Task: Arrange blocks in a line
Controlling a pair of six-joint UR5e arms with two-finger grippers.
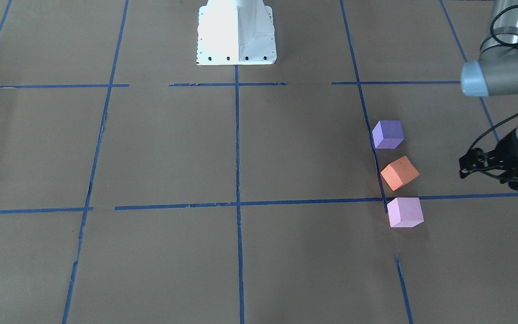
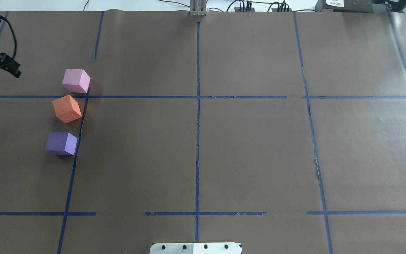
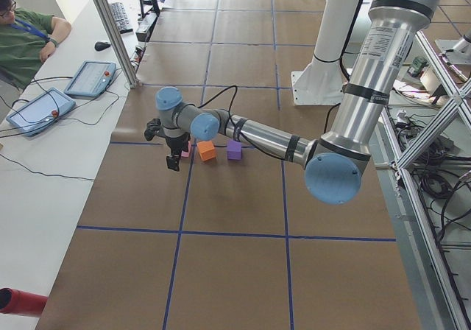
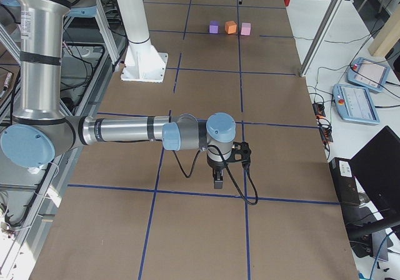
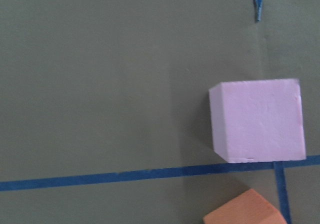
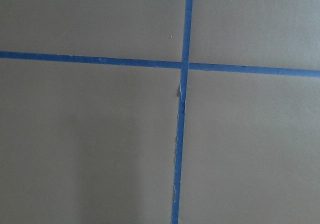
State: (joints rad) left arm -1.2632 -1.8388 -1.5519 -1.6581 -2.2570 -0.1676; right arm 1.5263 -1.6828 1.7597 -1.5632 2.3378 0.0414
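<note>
1. Three blocks sit in a line on the brown table (image 2: 224,141), on the robot's left side.
2. From the overhead view, the orange block (image 2: 67,108) is in the middle. The pink block (image 2: 76,80) is at its 12 o'clock and the purple block (image 2: 61,143) is at its 6 o'clock.
3. The blocks are close together, but each has a small gap from the next. None of them touch.
4. The orange block is turned a bit, so its corners point a different way from the other two.
5. A line of blue tape (image 2: 78,141) runs just beside the blocks on their 3 o'clock side. A corner of the pink block sits right where two tape lines meet.
6. The left gripper (image 1: 462,166) hangs above the table and points down. From overhead it is at about 10 o'clock from the pink block, near it but not touching. It has nothing in it. I cannot tell how wide its fingers are spread.
7. The left wrist view looks down at the pink block, with a bit of the orange block at 6 o'clock.
8. The right gripper (image 4: 217,181) is well apart from the blocks, on the other side of the table. It points down near a tape cross (image 6: 183,64). I cannot tell how wide its fingers are, but it has nothing in it.
9. The white robot base (image 2: 196,248) sits at 6 o'clock in the overhead view.
</note>
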